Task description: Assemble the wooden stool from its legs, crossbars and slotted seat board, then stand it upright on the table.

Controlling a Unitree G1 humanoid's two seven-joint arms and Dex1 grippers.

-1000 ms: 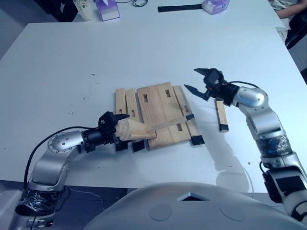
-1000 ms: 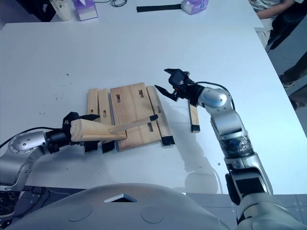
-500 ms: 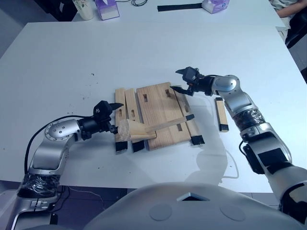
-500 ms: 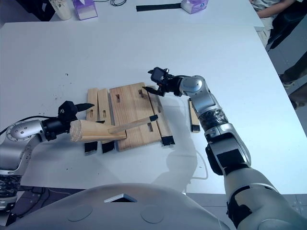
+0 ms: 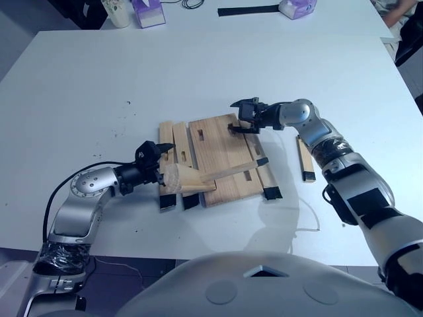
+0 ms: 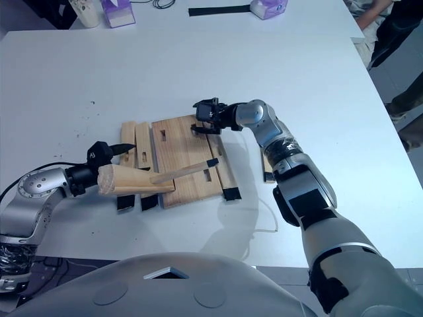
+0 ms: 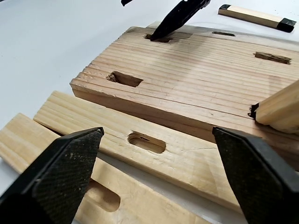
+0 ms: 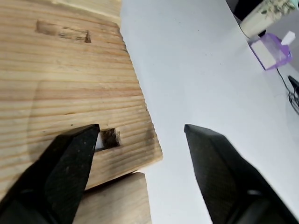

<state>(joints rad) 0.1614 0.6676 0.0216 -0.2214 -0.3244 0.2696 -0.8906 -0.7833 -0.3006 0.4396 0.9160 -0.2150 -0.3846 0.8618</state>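
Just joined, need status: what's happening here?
Most stool parts lie loose and flat on the table. The right end effector, open, is at the far edge of the slotted seat board, one finger at a slot. The left end effector, open and empty, is beside a thick leg standing in the slot at the board's near corner, with a crossbar jutting from it.

Partly assembled: a pale wooden slotted seat board (image 5: 221, 158) lies flat, three slots showing. Two slotted strips (image 5: 180, 142) lie side by side along its left edge, a black-tipped strip (image 5: 266, 179) along its right. A thin bar (image 5: 231, 170) juts out above the board from a thicker upright block (image 5: 184, 178), perhaps a leg; one short piece (image 5: 304, 160) lies apart, right
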